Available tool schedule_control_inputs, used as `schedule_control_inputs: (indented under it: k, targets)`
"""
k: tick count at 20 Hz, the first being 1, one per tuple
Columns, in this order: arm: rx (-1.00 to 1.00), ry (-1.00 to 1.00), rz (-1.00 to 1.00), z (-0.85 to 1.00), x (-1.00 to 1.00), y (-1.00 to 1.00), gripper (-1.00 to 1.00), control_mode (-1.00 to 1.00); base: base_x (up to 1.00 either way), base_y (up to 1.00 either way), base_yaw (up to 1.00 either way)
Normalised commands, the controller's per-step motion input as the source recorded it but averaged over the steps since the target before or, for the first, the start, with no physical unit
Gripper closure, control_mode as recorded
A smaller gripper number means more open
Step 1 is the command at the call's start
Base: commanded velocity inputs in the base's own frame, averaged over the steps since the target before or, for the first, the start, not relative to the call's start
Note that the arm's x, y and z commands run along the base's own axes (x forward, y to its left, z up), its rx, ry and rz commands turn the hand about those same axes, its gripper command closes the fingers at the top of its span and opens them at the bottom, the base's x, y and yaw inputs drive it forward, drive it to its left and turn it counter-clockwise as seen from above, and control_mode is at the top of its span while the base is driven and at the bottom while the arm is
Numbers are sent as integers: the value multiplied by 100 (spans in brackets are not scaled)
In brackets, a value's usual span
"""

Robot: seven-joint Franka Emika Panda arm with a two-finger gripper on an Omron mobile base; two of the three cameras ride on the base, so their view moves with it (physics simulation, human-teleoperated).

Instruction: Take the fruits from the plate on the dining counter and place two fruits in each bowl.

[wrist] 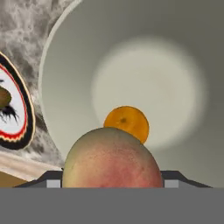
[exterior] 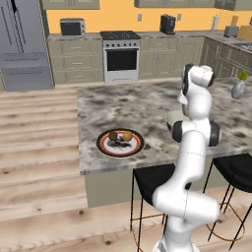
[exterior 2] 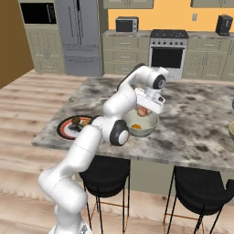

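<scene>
Hand view shows my gripper [wrist: 112, 186] clamped on the pinkish-red fruit [wrist: 112, 158], poised above the beige bowl [wrist: 183, 57] near the table's front edge, where the orange fruit [wrist: 126, 122] already lies. If I let go from this height, I judge the fruit could bounce off the orange one or over the rim. The plate [exterior: 120, 142] sits near the table's front left corner with two fruits left; a stool [exterior 2: 106, 172] stands below, nothing blocks the drop.
</scene>
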Motion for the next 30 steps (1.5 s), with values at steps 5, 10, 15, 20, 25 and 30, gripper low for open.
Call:
schedule_control_inputs:
  k: [5, 10, 15, 20, 25, 30]
  targets:
    - [-14, -8, -17, -18, -12, 44, 100, -100, 0, 0, 0]
    - [-16, 0, -19, -22, -18, 27, 100, -100, 0, 0, 0]
    - [-11, 0, -17, -3, -32, -9, 100, -100, 0, 0, 0]
    - [-1, 0, -7, 0, -5, 0, -100, -100, 0, 0, 0]
    - [-1, 0, -3, 0, 0, 0, -100, -100, 0, 0, 0]
    - [-4, 0, -1, 0, 0, 3, -100, -100, 0, 0, 0]
